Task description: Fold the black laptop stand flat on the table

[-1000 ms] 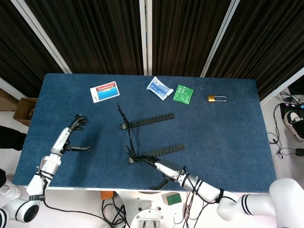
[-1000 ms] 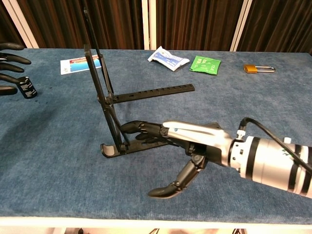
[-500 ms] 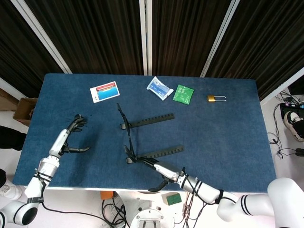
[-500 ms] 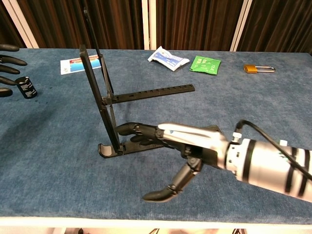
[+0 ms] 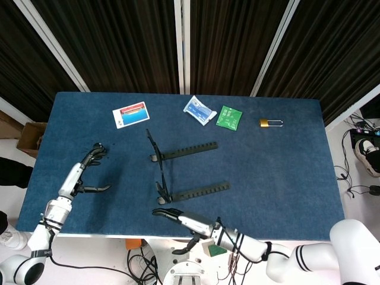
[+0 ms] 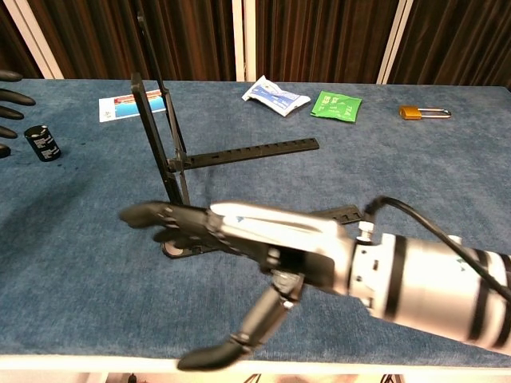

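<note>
The black laptop stand [image 5: 184,149] stands open in the middle of the table. Its two notched bars lie flat, and thin uprights [image 6: 152,120] rise steeply at their left ends. My right hand [image 5: 178,218] hovers in front of the near bar [image 5: 199,192], by the table's front edge, with fingers stretched out leftward and nothing in them. In the chest view this right hand [image 6: 231,239] covers most of the near bar. My left hand [image 5: 89,172] is open at the table's left side, well away from the stand; only its fingertips [image 6: 9,100] show in the chest view.
A small black cylinder [image 6: 40,144] stands near my left hand. Along the far side lie a red and white card [image 5: 131,114], a blue and white packet [image 5: 199,110], a green packet [image 5: 228,117] and a brass padlock [image 5: 270,123].
My right hand has drawn back from the near bar's base, moving left and toward the front edge. The left hand has drifted slightly outward. The near upright shifted a little.
</note>
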Controlling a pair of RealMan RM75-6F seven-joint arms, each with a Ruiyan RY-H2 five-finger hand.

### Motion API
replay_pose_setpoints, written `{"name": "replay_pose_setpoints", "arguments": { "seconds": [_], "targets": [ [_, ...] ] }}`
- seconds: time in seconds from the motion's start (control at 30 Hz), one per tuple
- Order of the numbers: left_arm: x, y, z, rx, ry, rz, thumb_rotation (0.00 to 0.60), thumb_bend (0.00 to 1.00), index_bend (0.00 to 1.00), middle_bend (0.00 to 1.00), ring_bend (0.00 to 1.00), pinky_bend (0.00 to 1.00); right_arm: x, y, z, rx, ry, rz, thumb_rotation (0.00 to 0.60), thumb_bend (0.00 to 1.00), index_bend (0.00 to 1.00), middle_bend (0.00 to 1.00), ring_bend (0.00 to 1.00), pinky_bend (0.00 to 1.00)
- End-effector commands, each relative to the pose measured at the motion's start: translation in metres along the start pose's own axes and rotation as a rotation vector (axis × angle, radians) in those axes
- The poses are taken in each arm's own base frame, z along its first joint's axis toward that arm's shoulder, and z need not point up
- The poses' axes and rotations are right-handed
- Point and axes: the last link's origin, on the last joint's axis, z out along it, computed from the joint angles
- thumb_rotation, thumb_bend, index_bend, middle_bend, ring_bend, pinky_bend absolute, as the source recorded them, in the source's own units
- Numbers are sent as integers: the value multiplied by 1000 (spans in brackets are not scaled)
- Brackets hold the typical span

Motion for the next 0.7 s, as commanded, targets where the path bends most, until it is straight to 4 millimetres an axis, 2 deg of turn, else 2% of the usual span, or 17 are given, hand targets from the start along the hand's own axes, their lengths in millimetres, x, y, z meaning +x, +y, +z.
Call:
{"name": "replay_pose_setpoints", "arguments": {
  "seconds": [0.03, 0.17, 0.3, 0.4, 0.7],
  "targets": [
    [1, 0, -1, 2, 2, 4, 600, 4, 110, 157, 153, 220, 7, -9, 29, 73, 99, 92, 600, 176, 0, 0, 0, 0],
    [2, 0, -1, 5, 0, 3, 600, 4, 110, 157, 153, 220, 13, -8, 45, 111, 200, 154, 600, 176, 0, 0, 0, 0],
    [1, 0, -1, 1, -9, 6, 600, 3, 110, 157, 153, 220, 17, -4, 43, 115, 258, 188, 600, 176, 0, 0, 0, 0],
    [0, -1, -1, 2, -15, 8, 600, 4, 110, 157, 153, 220, 18, 2, 29, 102, 291, 176, 600, 176, 0, 0, 0, 0],
    [-3, 3, 2, -18, -38, 19, 600, 4, 110, 157, 153, 219, 17, 24, -33, 11, 349, 192, 600, 176, 0, 0, 0, 0]
  ]
}}
